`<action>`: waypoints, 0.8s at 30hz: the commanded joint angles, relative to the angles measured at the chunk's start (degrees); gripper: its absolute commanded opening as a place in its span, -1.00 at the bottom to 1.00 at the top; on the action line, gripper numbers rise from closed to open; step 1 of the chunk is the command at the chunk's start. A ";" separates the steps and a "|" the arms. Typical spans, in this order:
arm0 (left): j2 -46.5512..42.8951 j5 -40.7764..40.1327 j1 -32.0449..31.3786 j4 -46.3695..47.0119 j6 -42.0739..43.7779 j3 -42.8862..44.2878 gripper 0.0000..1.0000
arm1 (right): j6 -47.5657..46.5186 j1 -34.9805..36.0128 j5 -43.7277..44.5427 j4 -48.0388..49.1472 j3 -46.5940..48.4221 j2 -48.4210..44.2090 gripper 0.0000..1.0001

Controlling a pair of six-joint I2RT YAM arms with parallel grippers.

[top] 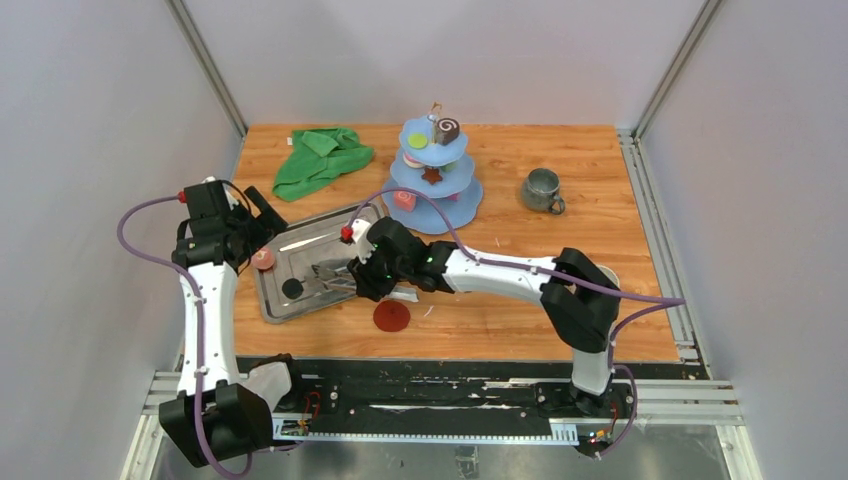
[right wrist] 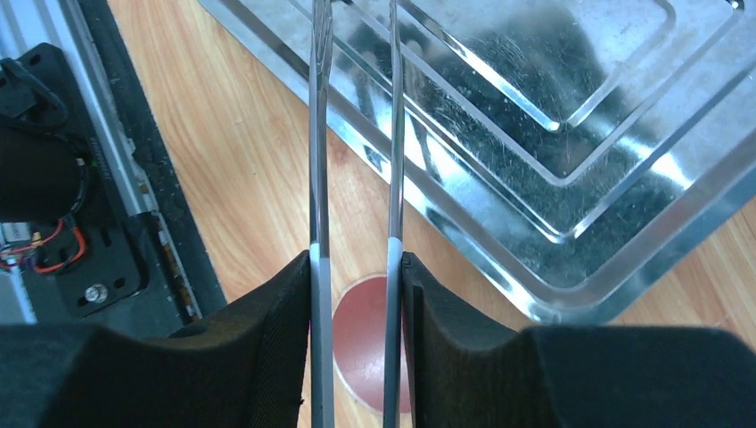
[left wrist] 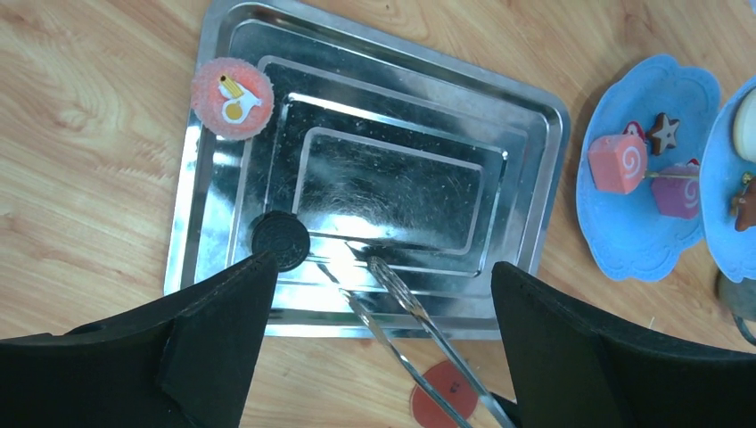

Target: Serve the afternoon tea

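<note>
My right gripper (top: 356, 278) (right wrist: 357, 265) is shut on steel tongs (right wrist: 318, 160), whose tips (left wrist: 379, 265) reach over the steel tray's near side, empty and slightly apart. A black disc (top: 292, 288) (left wrist: 281, 240) and a pink sugared disc (top: 264, 259) (left wrist: 232, 97) lie on the tray. My left gripper (top: 258, 224) (left wrist: 383, 299) is open and empty, hovering above the tray's left part. The blue tiered stand (top: 437, 175) holds pink swirl rolls (left wrist: 618, 163), a brown star (left wrist: 663, 132), a green disc and a brown roll. The grey-green mug (top: 541, 190) stands to its right.
The steel tray (top: 335, 228) (left wrist: 526, 178) (right wrist: 624, 232) lies left of centre. A flat red disc (top: 391, 316) (right wrist: 361, 334) lies on the wood just before it. A green cloth (top: 322, 158) is at the back left. A pale rim (top: 608, 272) peeks from behind the right elbow.
</note>
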 commanded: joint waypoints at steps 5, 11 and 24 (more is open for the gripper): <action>0.34 -1.14 -0.25 -0.51 0.91 2.91 0.90 | -6.28 1.99 -1.01 -0.37 5.64 5.58 -0.18; 0.69 -1.01 -0.27 -0.49 0.93 3.17 0.90 | -8.80 3.18 0.68 -1.23 7.47 9.04 -0.17; 0.51 -0.79 -0.27 -0.56 1.28 3.06 0.90 | -10.20 4.14 1.57 -2.59 11.68 13.08 -0.13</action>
